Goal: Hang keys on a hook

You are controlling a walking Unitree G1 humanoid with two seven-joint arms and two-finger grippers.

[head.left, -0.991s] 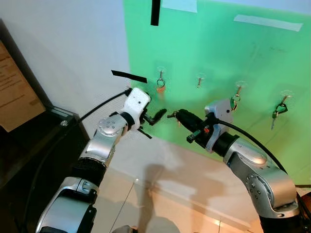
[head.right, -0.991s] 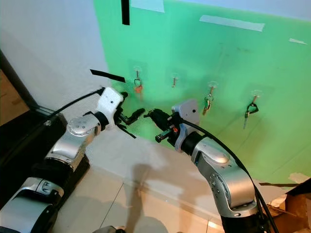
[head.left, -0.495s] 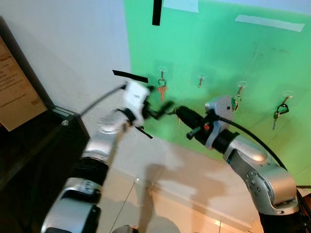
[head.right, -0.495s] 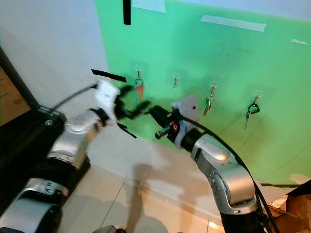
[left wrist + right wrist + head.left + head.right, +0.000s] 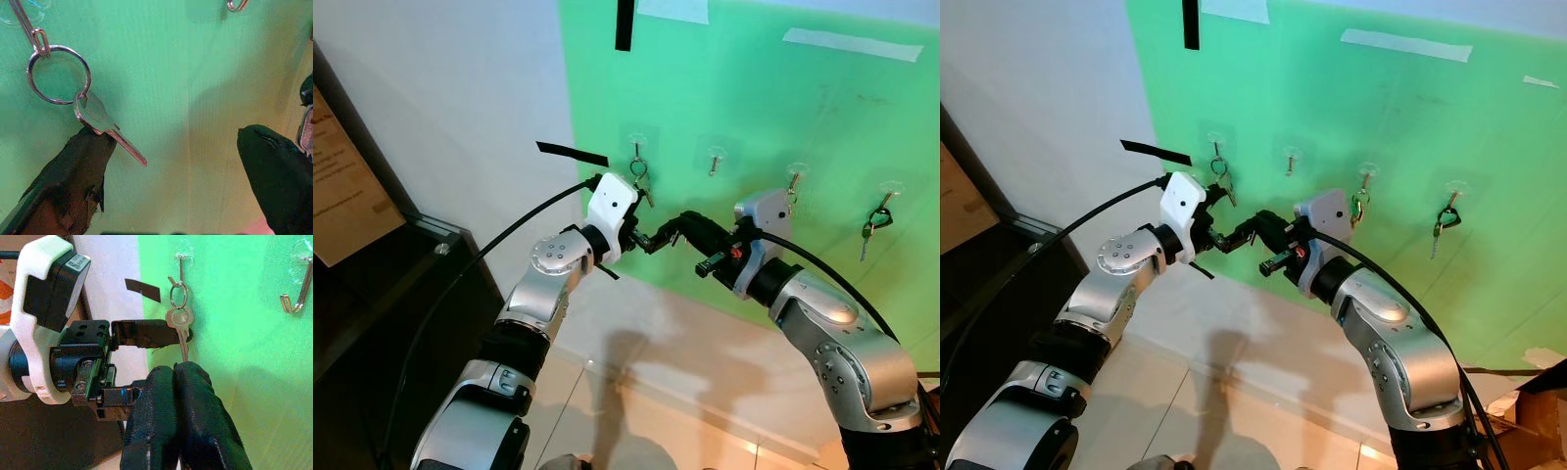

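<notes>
A silver key (image 5: 105, 125) on a ring (image 5: 58, 73) hangs from the leftmost clear hook (image 5: 634, 152) on the green board (image 5: 754, 117). The key (image 5: 641, 186) tilts sideways, its blade resting against one black finger (image 5: 73, 181) of my left gripper (image 5: 176, 161), which is open just below it. The blade's tip hangs free. My right gripper (image 5: 178, 374) is shut with nothing in it, its tips right under the key (image 5: 181, 328) and close to the left gripper (image 5: 651, 238).
On the board, an empty hook (image 5: 713, 162) comes after the key's hook, then two hooks with keys (image 5: 791, 191) (image 5: 873, 220). Black tape strips (image 5: 573, 154) stick to the wall. A dark cabinet (image 5: 401, 294) stands at the left, over tiled floor.
My left arm has swung right and up to the hanging key, which now tilts against its finger. The right gripper has edged up and slightly right.
</notes>
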